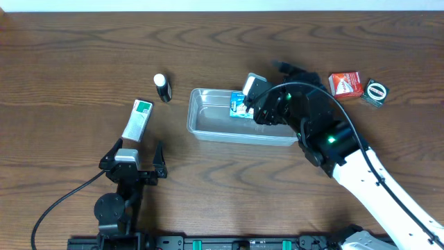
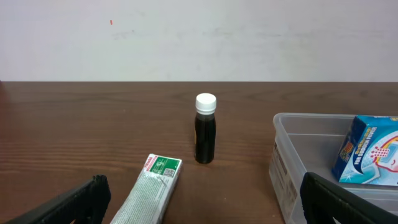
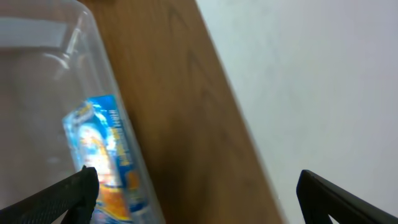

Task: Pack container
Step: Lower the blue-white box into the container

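The clear plastic container stands mid-table and holds a blue box by its far wall. My right gripper hovers over the container's far rim, open and empty. In the right wrist view the container wall and the blue box behind it show at the left, with the jaws wide apart. My left gripper is open and empty near the front left. The left wrist view shows the container and blue box at the right, past the jaws.
A green-and-white carton lies just ahead of the left gripper. A black bottle with a white cap stands left of the container. A red box and a green-and-black box lie at the far right.
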Motion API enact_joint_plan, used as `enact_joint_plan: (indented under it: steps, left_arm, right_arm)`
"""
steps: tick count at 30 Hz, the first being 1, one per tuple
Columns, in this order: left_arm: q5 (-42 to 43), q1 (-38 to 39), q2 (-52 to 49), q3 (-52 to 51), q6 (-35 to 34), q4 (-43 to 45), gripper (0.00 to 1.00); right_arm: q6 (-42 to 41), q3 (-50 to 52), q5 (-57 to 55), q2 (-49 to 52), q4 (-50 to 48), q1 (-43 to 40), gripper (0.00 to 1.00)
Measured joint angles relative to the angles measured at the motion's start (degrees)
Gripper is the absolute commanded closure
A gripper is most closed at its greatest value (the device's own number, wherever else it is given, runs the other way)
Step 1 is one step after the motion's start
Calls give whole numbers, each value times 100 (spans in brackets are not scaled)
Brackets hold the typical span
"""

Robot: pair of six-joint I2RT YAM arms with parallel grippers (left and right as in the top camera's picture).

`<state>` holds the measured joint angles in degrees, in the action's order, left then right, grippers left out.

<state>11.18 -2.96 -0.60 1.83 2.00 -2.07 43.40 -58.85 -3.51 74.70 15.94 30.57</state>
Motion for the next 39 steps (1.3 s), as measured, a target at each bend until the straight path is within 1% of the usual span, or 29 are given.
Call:
enact_joint_plan:
  steps: [6, 8, 11, 12, 13, 17, 20, 23, 27, 31, 35, 39]
  left_arm:
    - [0, 0, 0, 0, 0, 0, 2]
    - [0, 0, 0, 0, 0, 2, 2]
    - [0, 0, 0, 0, 0, 0, 2]
    - [0, 0, 0, 0, 0, 0, 2]
    - [0, 0, 0, 0, 0, 0, 2]
    - [0, 0, 0, 0, 0, 0, 2]
    - [0, 0, 0, 0, 0, 0, 2]
    - [0, 0, 0, 2, 0, 2, 2]
    - [0, 0, 0, 0, 0, 2, 2]
    - [0, 0, 0, 0, 0, 0, 2]
    - [0, 0, 0, 0, 0, 0, 2]
    - [0, 0, 0, 0, 0, 0, 2]
  right_arm:
    - [-1401, 0, 789, 28, 151, 0, 1]
    - [-1829, 0, 949, 31, 22, 0, 15]
    - [-2618, 0, 1008, 63, -153, -59, 47]
    - [-2846, 0, 970, 101, -175, -103, 53]
    - [-3099, 0, 892, 149, -168, -160, 59]
    - [-4116, 0, 623, 470, 22, -435, 73]
    - [-4583, -57, 514, 627, 374, -494, 83]
    - [-4745, -334, 483, 721, 717, -494, 89]
    - [-4900, -1080, 452, 970, 1202, -514, 96]
    - [-4964, -1587, 461, 1338, 1569, -544, 98]
    - [-5090, -1639, 516, 1696, 1707, -555, 99]
    - [-5176, -1639, 529, 1827, 1766, -555, 99]
